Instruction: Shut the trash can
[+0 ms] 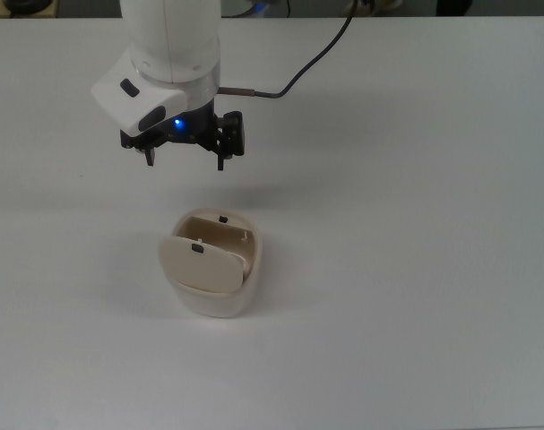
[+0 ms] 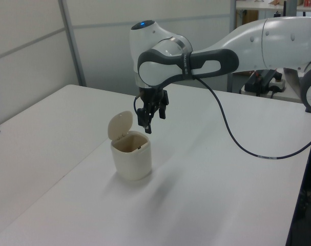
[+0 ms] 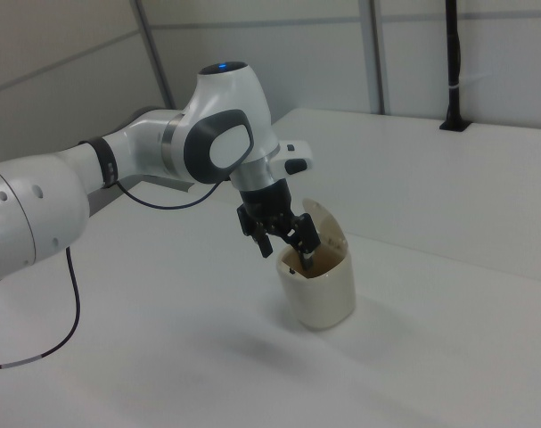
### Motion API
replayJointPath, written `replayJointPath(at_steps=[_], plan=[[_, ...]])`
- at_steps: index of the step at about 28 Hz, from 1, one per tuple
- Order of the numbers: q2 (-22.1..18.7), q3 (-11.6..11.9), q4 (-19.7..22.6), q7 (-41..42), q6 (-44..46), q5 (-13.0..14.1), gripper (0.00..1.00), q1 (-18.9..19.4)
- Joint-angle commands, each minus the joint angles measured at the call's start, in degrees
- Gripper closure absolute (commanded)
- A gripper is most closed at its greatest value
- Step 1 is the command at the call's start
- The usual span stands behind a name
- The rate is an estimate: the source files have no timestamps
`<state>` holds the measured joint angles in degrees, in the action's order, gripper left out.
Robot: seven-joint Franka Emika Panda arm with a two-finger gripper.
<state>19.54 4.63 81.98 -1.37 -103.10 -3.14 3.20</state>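
Fingers (image 1: 151, 154) spread wide, holding nothing, hovering clear of one trash can (image 1: 213, 291), lid (image 1: 200, 263) up, on counter (image 1: 415, 269).

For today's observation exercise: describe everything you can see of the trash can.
The trash can is a small cream-beige bin that looks plastic, rounded-square in outline. It stands upright on the white table. Its flat hinged lid is raised, open, with a tiny black tab. The gripper hangs above its rim, not touching.
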Motion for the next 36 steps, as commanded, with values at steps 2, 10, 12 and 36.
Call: replayJointPath(at_steps=[2,10,12,36], plan=[[-2.0,0.3,0.5,0.4,3.8,-0.8,0.00,0.1],[-2.6,0.3,0.6,6.1,4.1,0.1,0.84,-0.9],[-2.7,0.3,0.5,6.1,5.3,0.1,1.00,-1.0],[-2.5,0.3,0.5,6.4,6.3,1.6,1.00,-1.1]])
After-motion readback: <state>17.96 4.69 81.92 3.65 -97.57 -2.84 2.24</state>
